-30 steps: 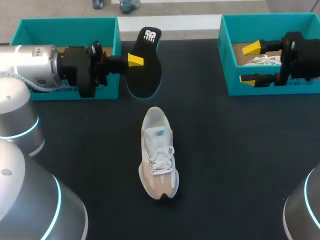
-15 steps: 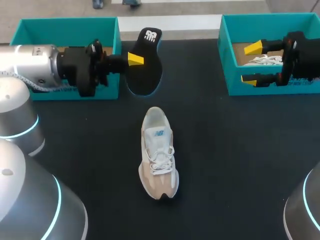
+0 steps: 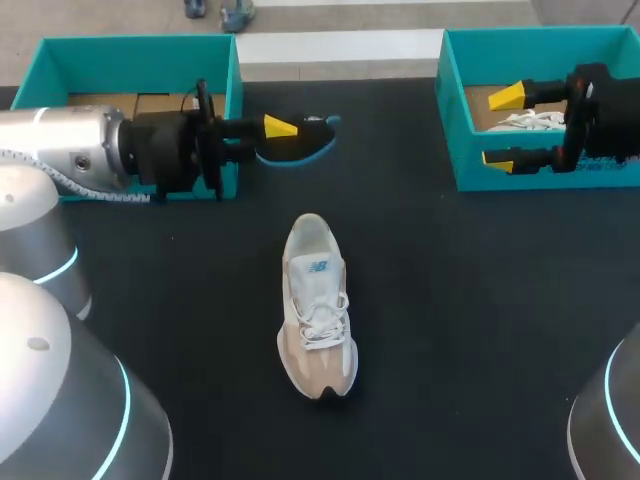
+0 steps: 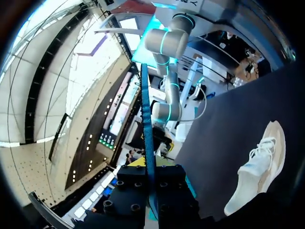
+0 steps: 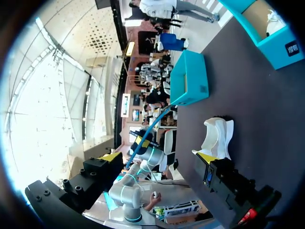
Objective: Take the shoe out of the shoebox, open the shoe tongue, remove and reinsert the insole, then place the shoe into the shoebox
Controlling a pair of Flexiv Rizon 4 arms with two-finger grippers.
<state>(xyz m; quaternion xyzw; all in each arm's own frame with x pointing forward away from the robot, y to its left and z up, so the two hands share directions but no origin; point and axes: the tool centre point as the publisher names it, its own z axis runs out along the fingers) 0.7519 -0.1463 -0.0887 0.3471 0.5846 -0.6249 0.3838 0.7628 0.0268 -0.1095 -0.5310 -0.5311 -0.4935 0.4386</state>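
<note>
The table (image 3: 470,330) has a flat, black, matte top, evenly lit with little glare; its covering may be cloth or rubber, hard to tell.

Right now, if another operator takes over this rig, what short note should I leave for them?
The left claw is shut on the insole, beside the left shoebox.
The right claw is open and empty, over the right shoebox.
The shoe stands on the table, in the middle.
Done: shoe out of the box, insole out.
Left: put the insole back in, then place the shoe into the shoebox.
</note>
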